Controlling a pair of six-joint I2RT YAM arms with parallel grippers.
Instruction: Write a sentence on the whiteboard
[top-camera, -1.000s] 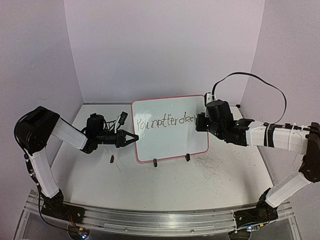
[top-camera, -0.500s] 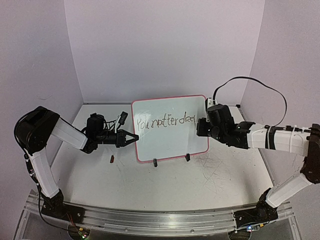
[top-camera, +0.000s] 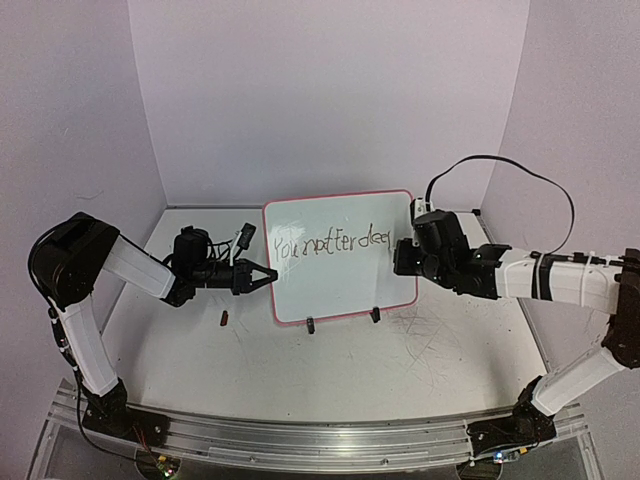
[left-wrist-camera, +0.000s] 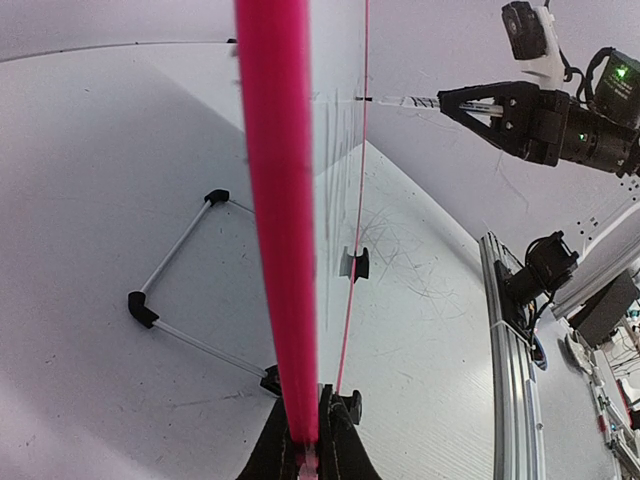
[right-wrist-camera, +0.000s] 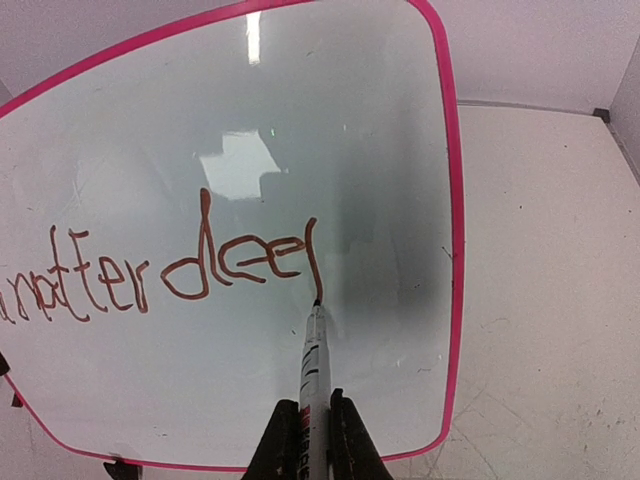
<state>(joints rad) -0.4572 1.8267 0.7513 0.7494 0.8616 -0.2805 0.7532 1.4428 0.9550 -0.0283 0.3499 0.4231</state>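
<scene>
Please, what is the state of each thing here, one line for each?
whiteboard: standing upright, partly written.
sentence: unfinished, ends at "dee" plus one stroke.
marker: uncapped, tip on the whiteboard.
left gripper: shut on the whiteboard's left rim.
right gripper: shut on the marker.

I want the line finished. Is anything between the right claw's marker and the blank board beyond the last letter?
Nothing visible. The marker in the right claw touches the whiteboard at the end of the sentence; bare board runs from there to the rim.
</scene>
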